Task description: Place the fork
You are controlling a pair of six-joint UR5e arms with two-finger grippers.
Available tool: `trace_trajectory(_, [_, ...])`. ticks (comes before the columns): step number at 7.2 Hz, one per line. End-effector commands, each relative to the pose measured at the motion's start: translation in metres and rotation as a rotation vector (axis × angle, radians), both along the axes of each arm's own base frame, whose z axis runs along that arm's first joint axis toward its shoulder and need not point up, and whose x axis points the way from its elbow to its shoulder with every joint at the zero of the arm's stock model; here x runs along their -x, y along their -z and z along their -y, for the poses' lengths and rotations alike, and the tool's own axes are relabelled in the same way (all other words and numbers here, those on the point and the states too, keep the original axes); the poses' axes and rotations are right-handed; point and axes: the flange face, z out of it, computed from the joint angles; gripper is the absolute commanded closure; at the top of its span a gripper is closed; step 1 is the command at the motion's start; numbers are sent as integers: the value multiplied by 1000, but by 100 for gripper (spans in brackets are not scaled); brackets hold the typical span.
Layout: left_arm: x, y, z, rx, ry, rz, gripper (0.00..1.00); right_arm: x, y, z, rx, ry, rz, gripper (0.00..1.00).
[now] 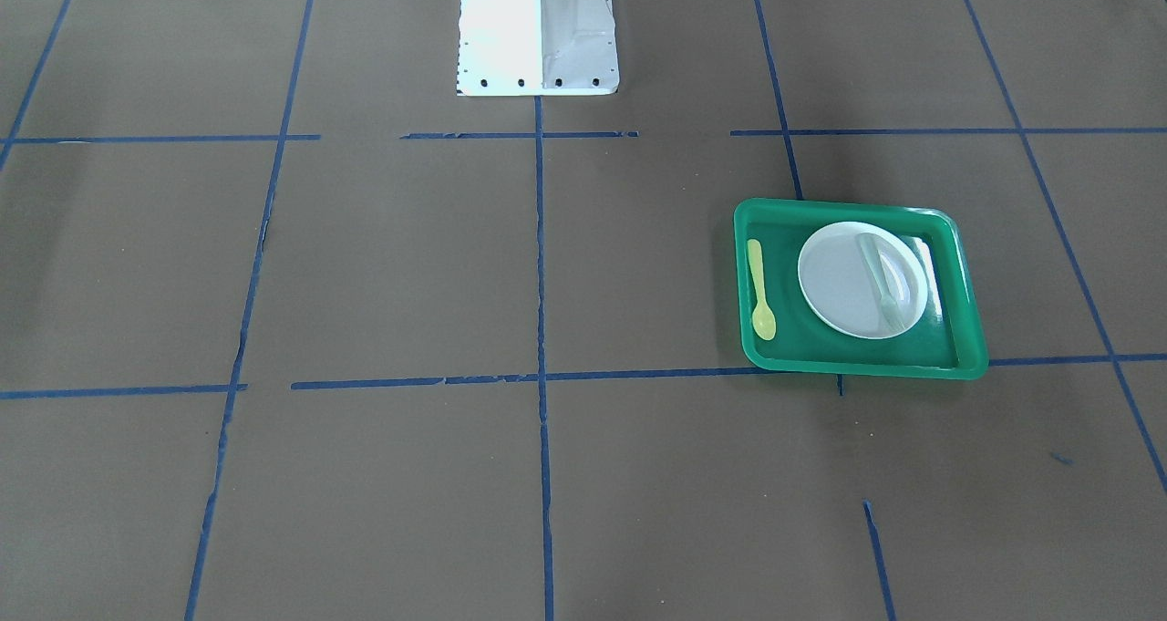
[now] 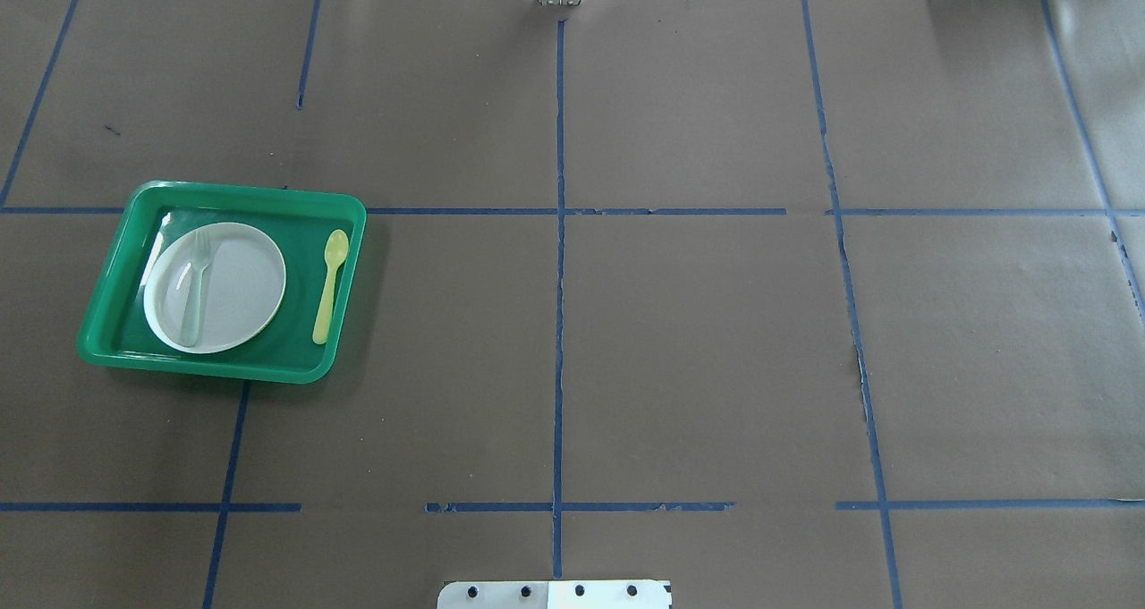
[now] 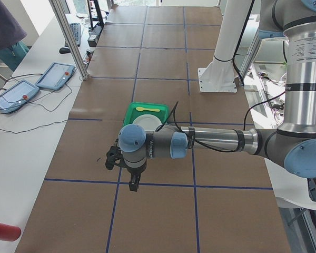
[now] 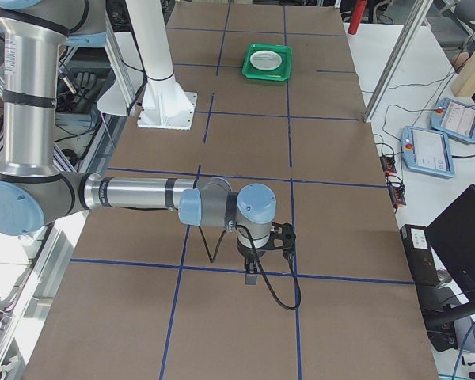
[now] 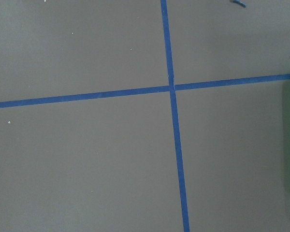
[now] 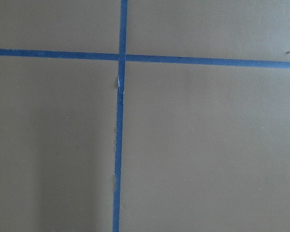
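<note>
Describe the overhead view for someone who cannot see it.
A green tray sits at the left of a brown table gridded with blue tape. In it, a pale fork lies on a white plate, with a yellow spoon beside the plate to its right.

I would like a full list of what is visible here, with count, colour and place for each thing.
tray: one, green, table's left half.
plate: one, white, in tray.
fork: one, pale grey, on plate.
spoon: one, yellow, in tray beside plate.
table: one, brown, under everything.
tape lines: several, blue, grid on table.
tablets: two, blue-edged, side bench.
base: one, white, table's robot side.
left arm: one, silver-blue, stretched over table.
right arm: one, silver-blue, stretched over table.
left gripper: one, black, points down over table; open or shut unclear.
right gripper: one, black, same pose; unclear too.
</note>
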Motion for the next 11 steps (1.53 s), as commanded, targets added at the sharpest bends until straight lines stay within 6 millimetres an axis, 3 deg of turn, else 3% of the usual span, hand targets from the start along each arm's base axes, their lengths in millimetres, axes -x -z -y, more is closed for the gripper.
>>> trace_trajectory(1, [0, -1, 0, -3, 0, 7, 0, 0, 0, 0, 0, 0, 0, 0])
trace_trajectory(3, [-3, 15, 10, -32, -4, 8, 0, 0, 0, 0, 0, 0, 0, 0])
trace_trajectory(4, [-12, 36, 17, -50, 3, -2, 0, 0, 0, 0, 0, 0, 0, 0])
trace_trajectory(5, [-34, 77, 24, 2, 89, -17, 0, 0, 0, 0, 0, 0, 0, 0])
trace_trajectory(6, [-79, 117, 27, 36, 108, -38, 0, 0, -1, 0, 2, 0, 0, 0])
trace_trajectory(7, [-132, 141, 25, 80, 116, -58, 0, 0, 0, 0, 0, 0, 0, 0])
trace_trajectory(9, [-191, 164, 20, 118, 178, -72, 0, 0, 0, 0, 0, 0, 0, 0])
trace_trajectory(10, [-232, 184, 16, 130, 209, -39, 0, 0, -1, 0, 2, 0, 0, 0])
trace_trajectory(11, [-253, 192, 21, 134, 216, -30, 0, 0, -1, 0, 2, 0, 0, 0])
